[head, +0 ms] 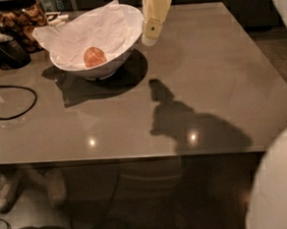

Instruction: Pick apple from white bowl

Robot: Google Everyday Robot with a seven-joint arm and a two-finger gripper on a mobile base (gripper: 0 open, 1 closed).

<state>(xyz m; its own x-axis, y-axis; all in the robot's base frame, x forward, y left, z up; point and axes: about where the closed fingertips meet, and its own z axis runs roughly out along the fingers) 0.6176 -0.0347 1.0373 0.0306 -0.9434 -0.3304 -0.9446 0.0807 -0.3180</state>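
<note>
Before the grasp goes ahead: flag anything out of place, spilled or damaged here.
Nothing stands out: the apple lies on crinkled paper in the upright white bowl; the hand hangs beside the bowl's rim.

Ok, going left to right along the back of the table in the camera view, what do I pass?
Snack jar → apple, lying in the white bowl → claw, hovering just right of the bowl's rim.

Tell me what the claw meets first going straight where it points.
Hanging just right of the white bowl and pointing down, the claw likely meets the table beside it, not the apple; depth is unclear, so the rim could come first.
</note>
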